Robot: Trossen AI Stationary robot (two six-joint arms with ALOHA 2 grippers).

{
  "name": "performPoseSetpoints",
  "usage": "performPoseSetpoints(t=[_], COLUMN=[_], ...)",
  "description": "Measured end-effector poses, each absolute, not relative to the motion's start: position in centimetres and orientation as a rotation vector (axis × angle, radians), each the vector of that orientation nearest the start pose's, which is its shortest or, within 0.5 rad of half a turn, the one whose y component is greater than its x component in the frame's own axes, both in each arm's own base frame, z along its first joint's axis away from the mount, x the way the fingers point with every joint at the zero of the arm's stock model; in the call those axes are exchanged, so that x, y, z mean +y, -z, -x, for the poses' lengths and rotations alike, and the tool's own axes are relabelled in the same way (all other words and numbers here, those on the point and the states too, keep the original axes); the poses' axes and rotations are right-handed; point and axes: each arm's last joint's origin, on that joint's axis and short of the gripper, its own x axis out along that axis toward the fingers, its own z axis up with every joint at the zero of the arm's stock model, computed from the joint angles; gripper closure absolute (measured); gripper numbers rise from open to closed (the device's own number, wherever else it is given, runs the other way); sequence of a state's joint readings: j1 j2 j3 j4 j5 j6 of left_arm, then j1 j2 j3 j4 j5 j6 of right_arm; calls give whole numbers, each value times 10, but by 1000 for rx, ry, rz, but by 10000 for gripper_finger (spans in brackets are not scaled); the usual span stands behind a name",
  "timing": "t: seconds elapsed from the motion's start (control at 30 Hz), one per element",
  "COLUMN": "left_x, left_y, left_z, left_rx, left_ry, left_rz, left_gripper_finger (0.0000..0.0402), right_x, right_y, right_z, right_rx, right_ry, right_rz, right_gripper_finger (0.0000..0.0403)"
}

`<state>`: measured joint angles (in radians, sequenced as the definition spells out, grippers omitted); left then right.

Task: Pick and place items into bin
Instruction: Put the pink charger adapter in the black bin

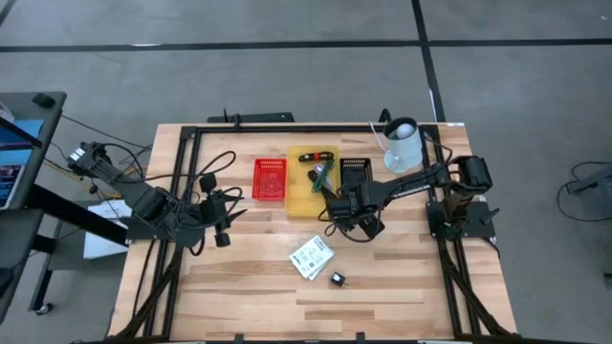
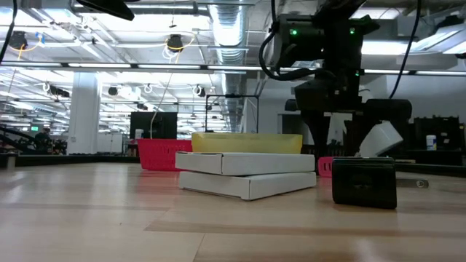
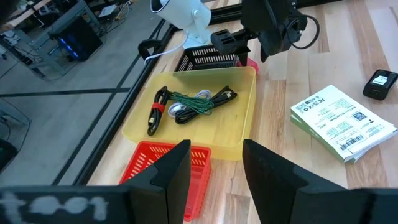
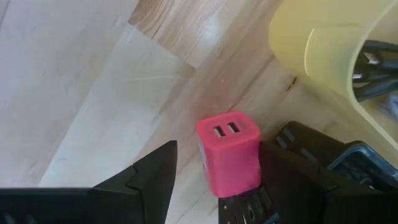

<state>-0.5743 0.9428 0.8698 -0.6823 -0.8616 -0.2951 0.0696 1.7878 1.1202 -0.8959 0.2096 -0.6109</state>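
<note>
The left gripper waits open beside the red basket. The right gripper stands open around a pink USB charger block beside the yellow bin; closing off-centre could tip it away.

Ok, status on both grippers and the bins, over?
Right gripper open around pink cube charger beside yellow plastic bin. Left gripper open, empty. White packets, black block on table.
</note>
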Motion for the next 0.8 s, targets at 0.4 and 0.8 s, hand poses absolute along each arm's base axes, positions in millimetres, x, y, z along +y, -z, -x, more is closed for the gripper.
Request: performPoseSetpoints(t=[0.4,0.8], left_x=[-77,-78], left_y=[-300,-300], left_z=[-160,-160], left_rx=[519,519], left_ry=[-353,-353], left_rz=[-209,-209], left_gripper_finger=[264,264], right_x=[14,19], right_y=[-146,-133], right_z=[-296,-286], right_rx=[1580,1599], right_ry=[-400,-361], right_rz=[672,655], right_gripper_finger=[182,197])
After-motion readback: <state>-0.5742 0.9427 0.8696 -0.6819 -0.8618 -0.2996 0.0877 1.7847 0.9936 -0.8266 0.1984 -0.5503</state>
